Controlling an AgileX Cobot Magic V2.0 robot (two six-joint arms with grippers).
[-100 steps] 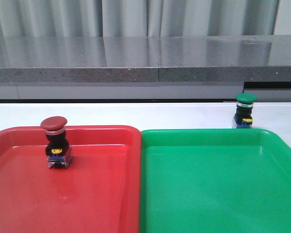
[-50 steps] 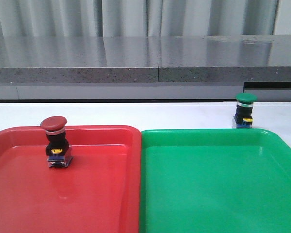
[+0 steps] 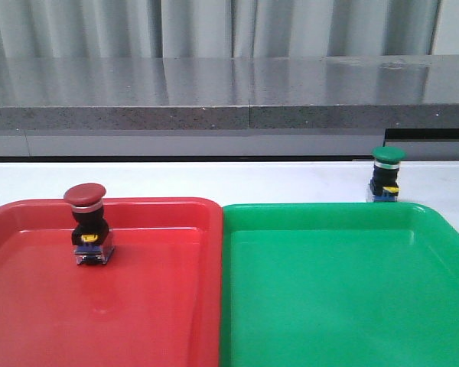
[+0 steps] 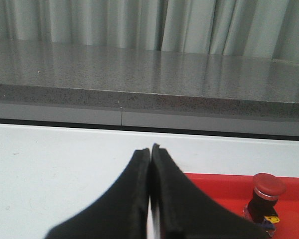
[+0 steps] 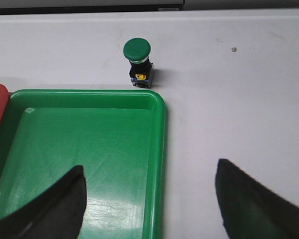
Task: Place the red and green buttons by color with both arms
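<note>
The red button (image 3: 86, 223) stands upright inside the red tray (image 3: 168, 306), near its far left part; it also shows in the left wrist view (image 4: 265, 201). The green button (image 3: 386, 174) stands upright on the white table just beyond the far right corner of the green tray (image 3: 344, 306); it also shows in the right wrist view (image 5: 138, 62). My left gripper (image 4: 150, 149) is shut and empty, left of the red tray. My right gripper (image 5: 149, 172) is wide open and empty above the green tray's right rim (image 5: 159, 149). Neither gripper shows in the front view.
The two trays sit side by side, touching, on the white table (image 3: 214, 180). A grey stone ledge (image 3: 229, 92) runs along the back with a curtain behind it. A small dark speck (image 5: 233, 49) lies on the table right of the green button.
</note>
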